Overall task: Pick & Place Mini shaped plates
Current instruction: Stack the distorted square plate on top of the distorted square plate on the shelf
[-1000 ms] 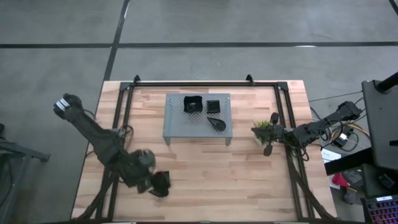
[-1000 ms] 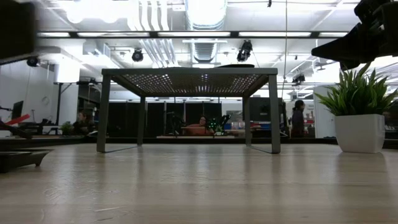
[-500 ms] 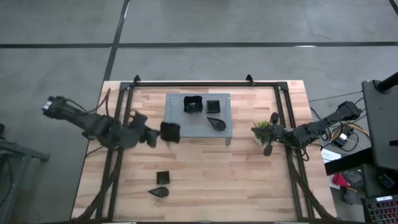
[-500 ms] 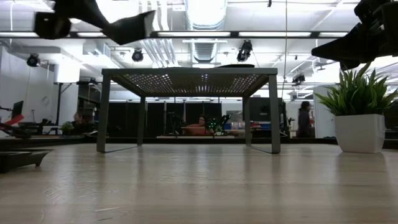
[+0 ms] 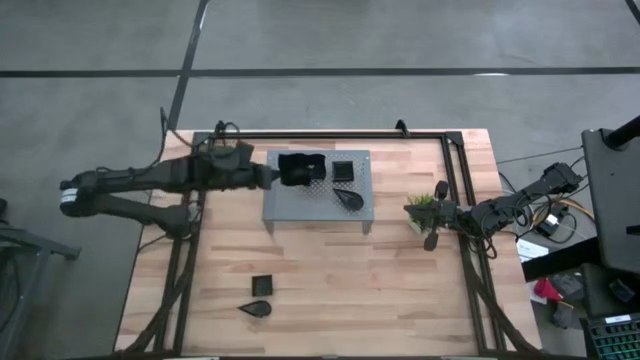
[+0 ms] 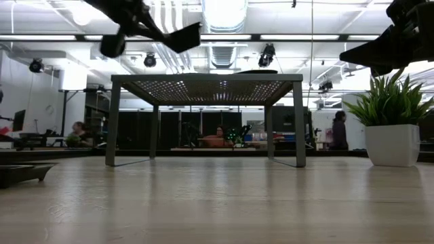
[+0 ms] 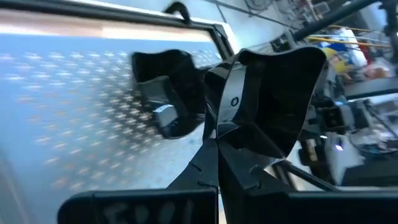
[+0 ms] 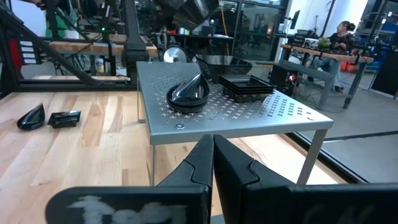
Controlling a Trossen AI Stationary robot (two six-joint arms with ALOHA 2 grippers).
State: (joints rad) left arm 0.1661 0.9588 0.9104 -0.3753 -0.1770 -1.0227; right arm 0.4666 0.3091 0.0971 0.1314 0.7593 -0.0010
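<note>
My left gripper (image 7: 217,134) (image 5: 277,173) hovers over the left end of the grey perforated rack (image 5: 318,205), shut on a black square mini plate (image 7: 283,87) (image 6: 183,37). Just beyond it another black square plate of the same kind sits on the rack top. Square plates (image 5: 343,171) and teardrop plates (image 5: 348,199) also lie on the rack. One square plate (image 5: 262,285) and one teardrop plate (image 5: 255,308) rest flat on the table near its near edge. My right gripper (image 8: 212,152) (image 5: 440,215) is shut and waits beside the plant. My left gripper pinches the square plate by its rim (image 7: 239,121) between the two fingers, coming level from the table's left. The plate is lifted clear above the rack top and sits tilted in the hold, sticking out past the fingertips.
A small green plant in a white pot (image 5: 421,208) (image 6: 392,129) stands right of the rack. A black frame (image 5: 330,133) runs around the table's far, left and right sides. Bare wood lies between the rack and the two plates near the near edge.
My left gripper has risen from the plates near the table's near edge with the square plate in its hold. It carried the plate up, toward the far edge and rightward, to a spot above the rack's left end. The plate is now lifted clear.
</note>
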